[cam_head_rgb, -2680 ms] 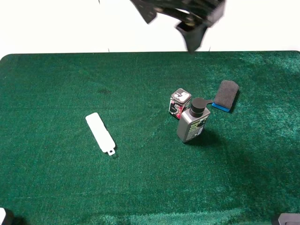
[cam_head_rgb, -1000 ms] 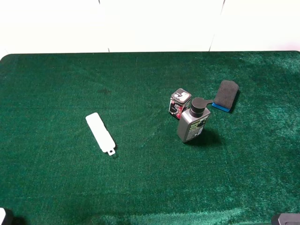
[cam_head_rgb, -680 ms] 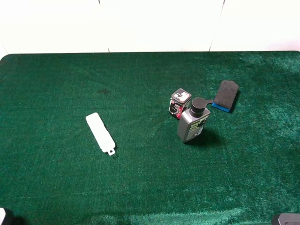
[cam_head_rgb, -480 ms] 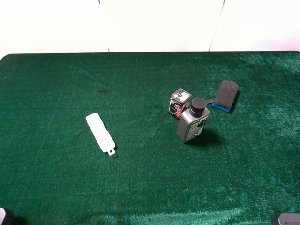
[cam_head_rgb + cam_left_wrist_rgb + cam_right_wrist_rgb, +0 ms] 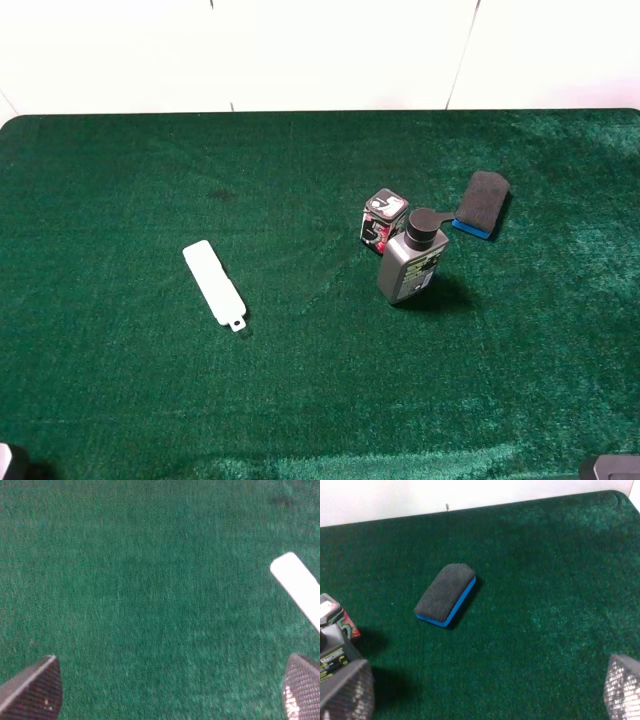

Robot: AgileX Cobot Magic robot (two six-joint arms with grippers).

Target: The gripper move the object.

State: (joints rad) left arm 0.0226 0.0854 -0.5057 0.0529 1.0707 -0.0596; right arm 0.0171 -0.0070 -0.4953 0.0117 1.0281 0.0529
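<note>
Green felt covers the worktop (image 5: pixel 120 180), and the bottle (image 5: pixel 410 262) stands upright and out of any grip, and as far as anyone can judge the move is finished: the left arm has already been out over the table and drawn back empty. Right end effector (image 5: pixel 485 695) is spread wide and empty, fingertips at the frame corners, the bottle (image 5: pixel 331 652) just beside one fingertip, a tin (image 5: pixel 335 616) touching it, a blue-backed eraser (image 5: pixel 446 594) farther ahead. Left end effector (image 5: pixel 170 690) also gapes wide, holding nothing, with the white bar (image 5: pixel 296 582) near one fingertip, well apart from the bottle.
</note>
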